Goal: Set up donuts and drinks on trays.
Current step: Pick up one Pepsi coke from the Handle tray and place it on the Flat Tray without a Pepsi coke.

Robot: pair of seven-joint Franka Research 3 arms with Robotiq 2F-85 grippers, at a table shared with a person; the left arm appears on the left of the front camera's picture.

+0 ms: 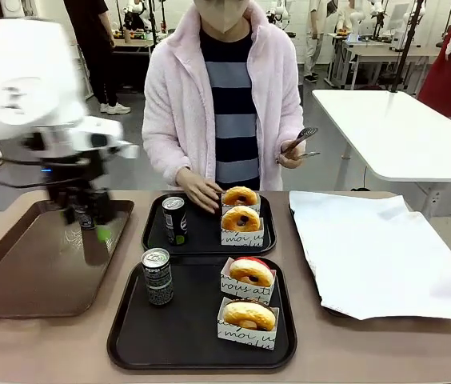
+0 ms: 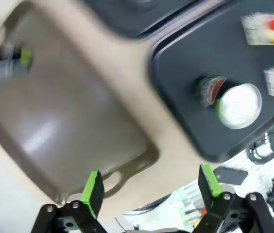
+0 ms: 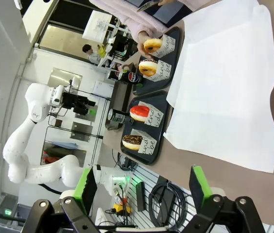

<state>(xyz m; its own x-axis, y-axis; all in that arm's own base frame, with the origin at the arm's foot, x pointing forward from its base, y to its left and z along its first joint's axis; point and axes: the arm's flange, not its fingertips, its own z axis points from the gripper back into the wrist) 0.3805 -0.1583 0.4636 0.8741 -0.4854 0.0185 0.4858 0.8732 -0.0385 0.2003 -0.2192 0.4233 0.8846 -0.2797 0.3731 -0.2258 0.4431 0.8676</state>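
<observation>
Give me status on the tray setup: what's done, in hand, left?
Looks nearly done. Near black rounded-square plastic tray: slim dark soda can, red-glazed donut and chocolate-glazed donut in white paper sleeves. Far black tray: green-marked can, two sleeved orange donuts; the person's hand touches the rear one. Left gripper is open over the brown rectangular tray; right gripper open, holding nothing. Little visibly remains.

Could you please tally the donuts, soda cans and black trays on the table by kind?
Donuts: 4
Soda cans: 3
Black trays: 2
Total: 9
</observation>
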